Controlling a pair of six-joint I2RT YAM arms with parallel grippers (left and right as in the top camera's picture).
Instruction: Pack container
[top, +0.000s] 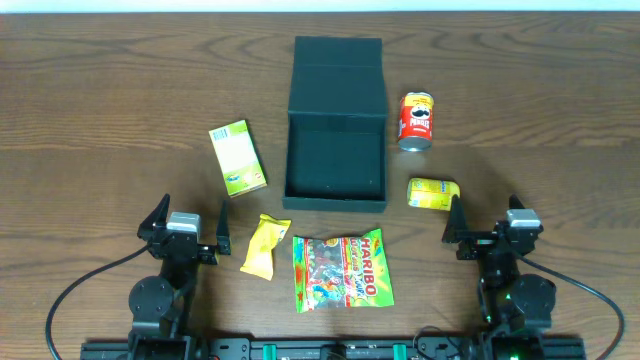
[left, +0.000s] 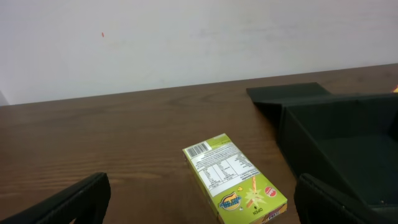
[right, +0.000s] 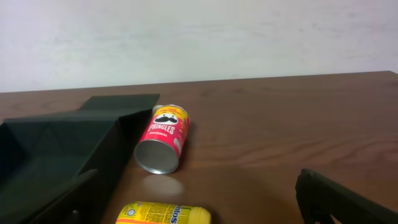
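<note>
The dark green container (top: 336, 190) stands open in the middle of the table, its flap lid (top: 337, 75) laid back on the far side. It is empty. It also shows in the left wrist view (left: 348, 143) and the right wrist view (right: 56, 149). My left gripper (top: 190, 235) is open and empty at the near left, in front of a light-green carton (top: 237, 157) (left: 235, 177). My right gripper (top: 485, 235) is open and empty at the near right, to the right of a yellow bottle (top: 433, 193) (right: 163, 213) lying on its side.
A red Pringles can (top: 416, 121) (right: 162, 147) lies right of the container. A small yellow packet (top: 264, 246) and a Haribo bag (top: 341, 271) lie in front of the container. Cables run from both grippers outward to the near edge.
</note>
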